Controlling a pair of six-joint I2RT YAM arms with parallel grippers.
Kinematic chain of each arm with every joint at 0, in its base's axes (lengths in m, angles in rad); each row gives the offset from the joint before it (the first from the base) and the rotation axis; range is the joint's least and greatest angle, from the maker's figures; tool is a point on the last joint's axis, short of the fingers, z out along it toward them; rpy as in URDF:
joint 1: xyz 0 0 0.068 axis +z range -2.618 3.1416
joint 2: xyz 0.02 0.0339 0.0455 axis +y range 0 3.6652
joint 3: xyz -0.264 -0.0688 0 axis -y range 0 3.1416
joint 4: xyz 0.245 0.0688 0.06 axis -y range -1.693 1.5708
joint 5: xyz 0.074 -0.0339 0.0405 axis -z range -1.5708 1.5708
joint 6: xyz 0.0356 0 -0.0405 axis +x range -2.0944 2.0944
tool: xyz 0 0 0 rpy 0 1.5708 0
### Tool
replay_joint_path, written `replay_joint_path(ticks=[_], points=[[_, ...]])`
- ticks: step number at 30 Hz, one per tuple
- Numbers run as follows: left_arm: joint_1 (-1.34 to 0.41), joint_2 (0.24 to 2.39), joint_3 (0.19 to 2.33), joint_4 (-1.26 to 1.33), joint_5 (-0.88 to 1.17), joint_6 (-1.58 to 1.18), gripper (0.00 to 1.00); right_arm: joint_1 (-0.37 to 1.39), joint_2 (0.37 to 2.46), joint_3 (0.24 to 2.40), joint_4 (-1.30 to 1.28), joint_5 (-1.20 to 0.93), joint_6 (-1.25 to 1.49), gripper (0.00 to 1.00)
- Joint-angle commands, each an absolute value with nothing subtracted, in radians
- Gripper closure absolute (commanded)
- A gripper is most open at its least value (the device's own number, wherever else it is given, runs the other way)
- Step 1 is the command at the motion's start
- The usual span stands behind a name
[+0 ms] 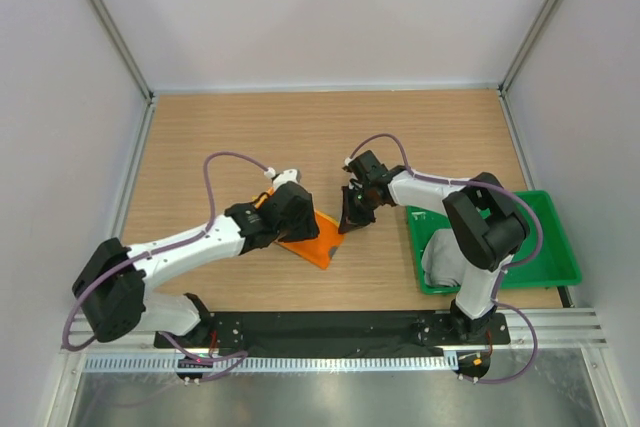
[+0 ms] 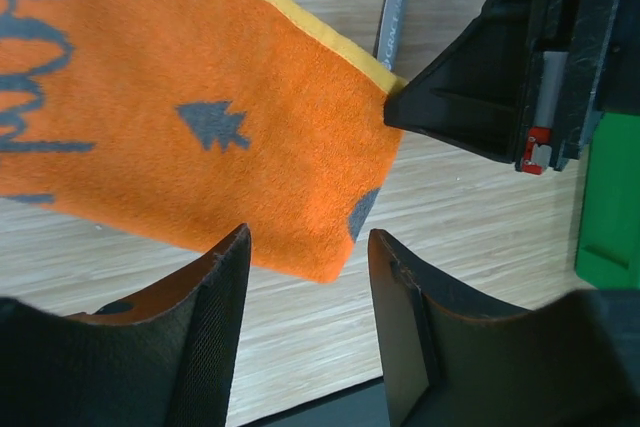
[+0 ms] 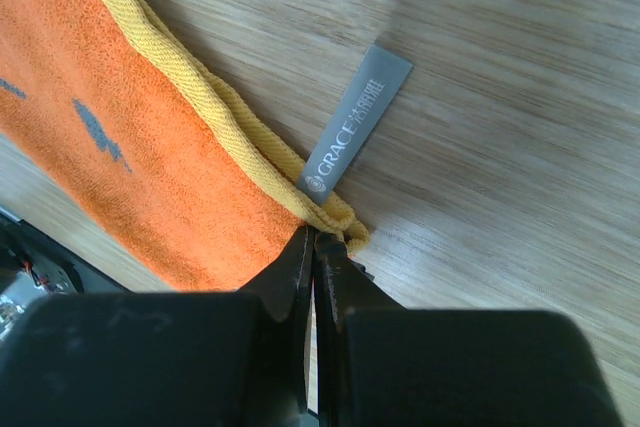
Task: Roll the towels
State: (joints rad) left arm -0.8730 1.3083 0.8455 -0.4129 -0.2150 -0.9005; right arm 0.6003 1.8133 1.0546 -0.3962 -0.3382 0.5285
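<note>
The orange towel (image 1: 312, 239) lies flat on the wooden table with its orange back up, showing grey print (image 2: 212, 123) and a yellow edge (image 3: 190, 87). My right gripper (image 3: 320, 237) is shut on its yellow corner beside the grey label (image 3: 356, 127); the left wrist view also shows this gripper (image 2: 500, 97) at that corner. My left gripper (image 2: 308, 237) hovers open just over the towel's near corner, with nothing between its fingers (image 2: 225, 277). The light grey towel (image 1: 436, 259) lies crumpled in the green tray, partly hidden by my right arm.
The green tray (image 1: 545, 247) stands at the right of the table, close to my right arm's base. Grey walls enclose the table on the far, left and right sides. A black mounting plate (image 1: 330, 327) runs along the near edge.
</note>
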Motion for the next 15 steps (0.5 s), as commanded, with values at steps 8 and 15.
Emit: replay_joint_path(ticks=[8,15], points=[[-0.894,1.436,0.767,-0.264,-0.212,-0.962,0.51,0.601,1.804,1.023,-0.388,-0.321,0.506,0.97],[-0.896,1.468,0.701,-0.232,-0.227,-0.968,0.51,0.591,1.799,1.034,-0.428,-0.281,0.483,0.96]])
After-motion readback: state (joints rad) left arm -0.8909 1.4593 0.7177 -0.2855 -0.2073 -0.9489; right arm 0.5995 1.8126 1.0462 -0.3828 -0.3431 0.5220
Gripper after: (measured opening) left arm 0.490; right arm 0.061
